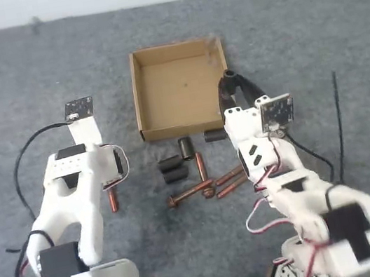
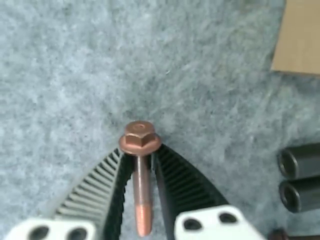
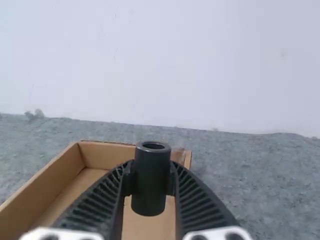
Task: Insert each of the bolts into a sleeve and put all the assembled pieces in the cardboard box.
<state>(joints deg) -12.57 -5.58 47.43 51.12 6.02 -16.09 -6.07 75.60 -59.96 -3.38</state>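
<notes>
We find the left gripper (image 2: 140, 152) clamped on a bolt (image 2: 141, 200), at 9 o'clock of the loose parts. The right gripper (image 3: 151, 170) grips a sleeve (image 3: 151, 192) at the 3 o'clock rim of the box (image 1: 177, 90).

We judge thread and bore must meet coaxially. The shank sits between the jaws, leaving the thread free.

Loose bolts (image 1: 191, 193) and sleeves (image 1: 170, 162) lie on the bench (image 1: 33, 78) at the box's 6 o'clock, obstructing nothing.

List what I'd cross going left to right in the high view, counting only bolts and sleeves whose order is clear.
held bolt → pair of lying sleeves → rightmost loose sleeve → held sleeve
</notes>
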